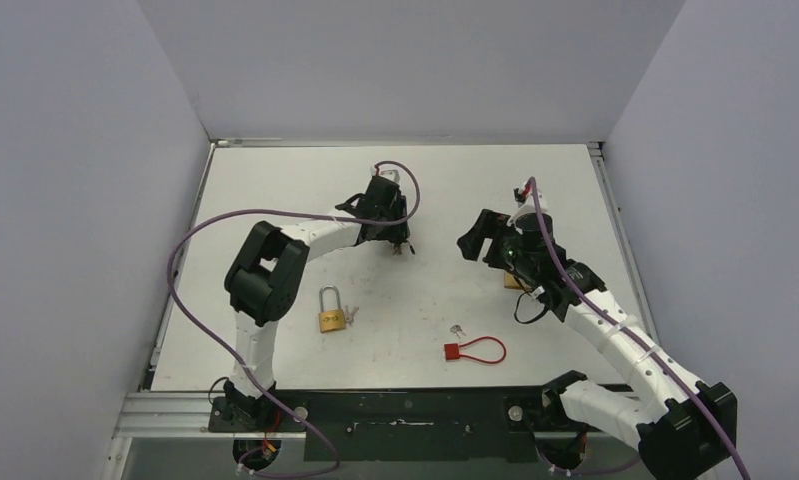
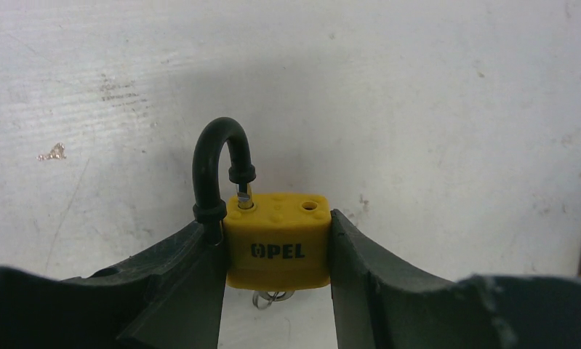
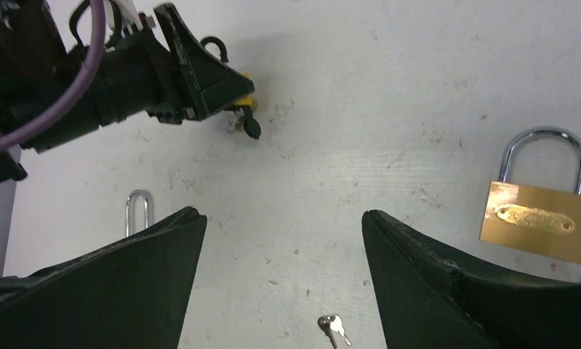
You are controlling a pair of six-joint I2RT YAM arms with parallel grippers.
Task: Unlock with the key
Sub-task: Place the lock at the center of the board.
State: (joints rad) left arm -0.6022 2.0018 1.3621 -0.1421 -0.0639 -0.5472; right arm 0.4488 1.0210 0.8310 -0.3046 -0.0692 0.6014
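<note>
The left claw [image 2: 269, 218] grips the yellow padlock [image 2: 276, 251] by its two sides, over the middle of the table [image 1: 535, 180], with the black shackle [image 2: 218, 156] pointing away from the wrist. A black-headed key [image 3: 251, 128] sticks out of the padlock's underside. The right claw [image 3: 280, 214] stands wide open and empty, at 3 o'clock of the left one seen from above; in its own camera the key sits at 11 o'clock. Whether the shackle has sprung I cannot tell. To turn the key well, bring the open jaws square onto the key head. Pinch firmly, then twist about the key's own axis, the left claw bracing the padlock.
</note>
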